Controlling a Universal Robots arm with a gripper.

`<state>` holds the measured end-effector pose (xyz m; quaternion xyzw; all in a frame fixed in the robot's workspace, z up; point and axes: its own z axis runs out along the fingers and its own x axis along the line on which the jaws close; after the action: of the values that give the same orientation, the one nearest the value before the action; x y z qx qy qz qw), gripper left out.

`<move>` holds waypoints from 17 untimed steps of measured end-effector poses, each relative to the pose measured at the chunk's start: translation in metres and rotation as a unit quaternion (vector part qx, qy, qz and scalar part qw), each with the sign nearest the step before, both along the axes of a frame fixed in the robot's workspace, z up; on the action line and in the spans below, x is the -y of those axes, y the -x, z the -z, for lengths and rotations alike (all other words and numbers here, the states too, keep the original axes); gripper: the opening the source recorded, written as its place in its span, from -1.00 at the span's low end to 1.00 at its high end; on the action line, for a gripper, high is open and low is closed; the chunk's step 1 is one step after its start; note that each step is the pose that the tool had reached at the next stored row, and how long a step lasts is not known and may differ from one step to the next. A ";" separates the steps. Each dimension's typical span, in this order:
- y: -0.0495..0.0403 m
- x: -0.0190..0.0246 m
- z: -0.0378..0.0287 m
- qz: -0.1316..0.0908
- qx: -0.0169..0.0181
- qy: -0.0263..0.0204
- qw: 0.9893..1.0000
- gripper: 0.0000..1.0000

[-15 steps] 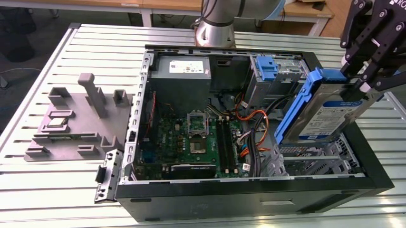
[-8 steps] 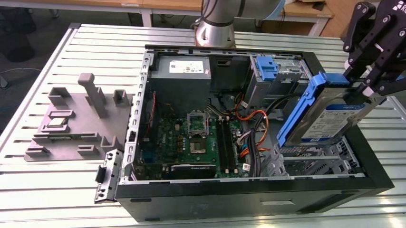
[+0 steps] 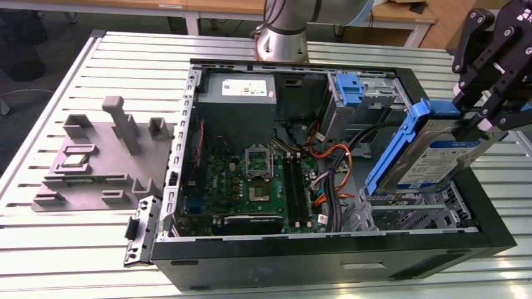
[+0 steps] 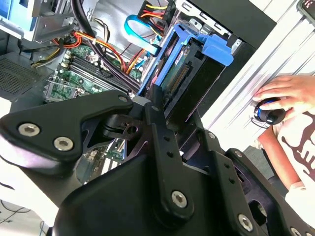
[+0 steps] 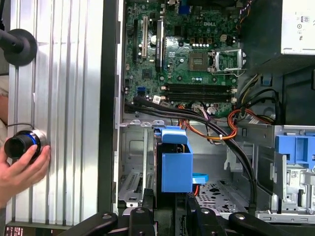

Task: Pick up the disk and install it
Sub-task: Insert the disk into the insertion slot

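Up at the right edge of the exterior view, the disk [image 3: 432, 156] hangs tilted over the right side of the open computer case [image 3: 332, 252]; the gripper [image 3: 478, 124] has its fingers clamped on the disk's upper end; the motherboard [image 3: 258, 180] lies mid-frame; a grey fixture [image 3: 91, 162] sits at left.

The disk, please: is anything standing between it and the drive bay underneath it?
Nothing visible does. The disk, held by the gripper, hangs tilted over the open metal bay; the black cable bundle runs beside it, not beneath, as far as shows.
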<state>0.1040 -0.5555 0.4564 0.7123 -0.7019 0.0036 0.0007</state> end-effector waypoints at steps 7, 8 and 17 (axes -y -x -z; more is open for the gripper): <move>-0.0006 0.0019 0.0016 0.000 0.000 0.000 1.000 -0.30; -0.0012 0.0020 0.0021 0.000 0.000 0.000 1.000 -0.30; -0.0028 0.0020 0.0039 0.001 0.000 0.000 1.000 -0.30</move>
<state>0.1068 -0.5575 0.4526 0.7114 -0.7028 0.0036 0.0007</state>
